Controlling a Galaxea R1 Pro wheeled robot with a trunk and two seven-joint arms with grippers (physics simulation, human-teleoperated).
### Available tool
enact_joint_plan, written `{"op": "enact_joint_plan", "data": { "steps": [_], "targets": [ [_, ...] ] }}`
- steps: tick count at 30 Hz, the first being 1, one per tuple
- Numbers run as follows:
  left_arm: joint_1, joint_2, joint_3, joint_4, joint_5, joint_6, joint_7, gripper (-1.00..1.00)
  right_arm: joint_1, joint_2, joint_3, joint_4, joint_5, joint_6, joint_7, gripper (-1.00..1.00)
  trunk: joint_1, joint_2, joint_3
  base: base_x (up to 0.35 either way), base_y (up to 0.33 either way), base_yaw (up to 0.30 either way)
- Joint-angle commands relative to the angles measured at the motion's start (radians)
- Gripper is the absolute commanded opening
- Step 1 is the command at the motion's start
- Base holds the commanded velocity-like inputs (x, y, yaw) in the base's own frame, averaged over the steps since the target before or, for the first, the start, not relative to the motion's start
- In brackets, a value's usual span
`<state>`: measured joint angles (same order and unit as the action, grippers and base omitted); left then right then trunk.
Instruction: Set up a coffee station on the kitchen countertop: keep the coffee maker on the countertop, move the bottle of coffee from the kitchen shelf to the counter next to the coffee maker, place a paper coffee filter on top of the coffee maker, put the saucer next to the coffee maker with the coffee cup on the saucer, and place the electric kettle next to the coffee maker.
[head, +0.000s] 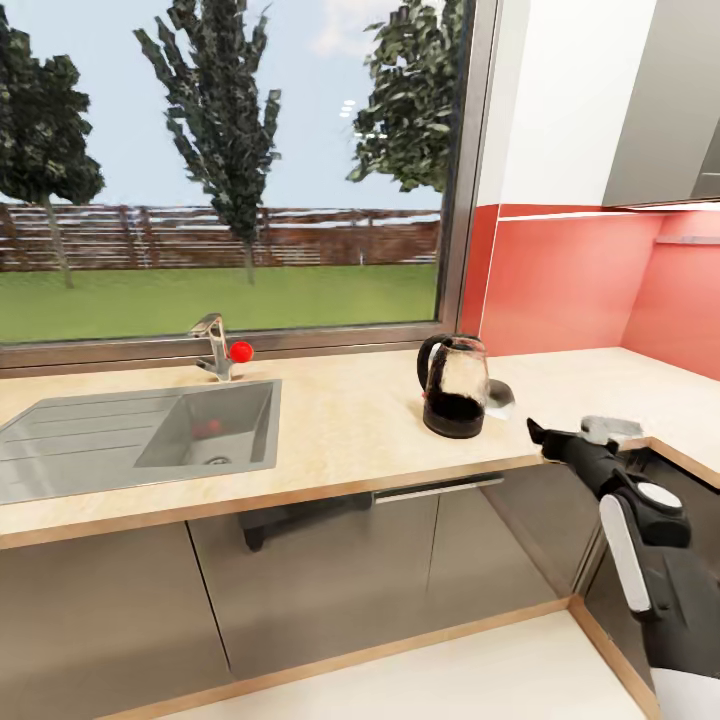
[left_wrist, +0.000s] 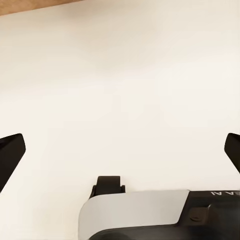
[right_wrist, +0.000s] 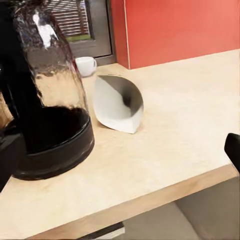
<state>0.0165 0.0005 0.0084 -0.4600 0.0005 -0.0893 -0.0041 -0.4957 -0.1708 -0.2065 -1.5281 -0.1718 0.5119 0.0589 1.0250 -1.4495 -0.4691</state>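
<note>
**Kettle and filter sit together on the worktop by the red wall**

Countertop (head: 350, 440) of light wood-grain with a wooden edge runs above grey glossy cabinet fronts (head: 300, 590). At its left end a grey steel sink (head: 140, 435) is set into it; a small red object (head: 208, 427) lies in the basin, too blurred to name. Behind the basin stands a steel tap (head: 212, 345) with a red ball (head: 241, 351) just beside it.

Further right stands the electric kettle (head: 454, 386), a rounded, brownish-tinted clear glass jug with a black base, black looped handle and black lid. It is upright, and I cannot tell whether it holds water. Touching or just beside it, on its right, lies the cream-white paper coffee filter (head: 499, 398), a folded cone resting on its side.

At the right the right gripper (head: 545, 437) hangs level with the counter's front edge, near the kettle and clear of it, fingers spread and grasping nothing.

The right wrist view adds what the head view hides: the filter's open mouth (right_wrist: 119, 102), hollow inside, and a small white coffee cup (right_wrist: 86, 65) behind the kettle (right_wrist: 47, 95), near the window frame. The left wrist view shows the left gripper (left_wrist: 120, 150) with dark fingertips (left_wrist: 10, 152) wide apart, holding nothing, over a pale plain surface.
</note>
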Motion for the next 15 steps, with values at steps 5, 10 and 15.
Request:
{"op": "enact_joint_plan", "data": {
  "steps": [5,10,15],
  "targets": [
    [0.000,-0.007,0.002,-0.002,0.001,-0.001,0.000,1.00,-0.093,0.001,0.005,0.191,0.011,0.030,-0.068,1.00,0.000,-0.001,-0.001,0.001,0.000,0.000],
    [0.000,-0.009,0.003,0.005,0.001,-0.001,0.000,1.00,-0.099,0.003,0.015,0.230,0.012,0.022,-0.073,1.00,0.000,-0.001,-0.001,0.113,-0.084,0.000],
    [0.000,-0.010,0.002,0.028,0.002,-0.005,-0.001,1.00,-0.101,0.004,0.041,0.238,0.011,0.021,-0.072,1.00,0.000,-0.001,-0.001,0.076,-0.046,0.000]
  ]
}}
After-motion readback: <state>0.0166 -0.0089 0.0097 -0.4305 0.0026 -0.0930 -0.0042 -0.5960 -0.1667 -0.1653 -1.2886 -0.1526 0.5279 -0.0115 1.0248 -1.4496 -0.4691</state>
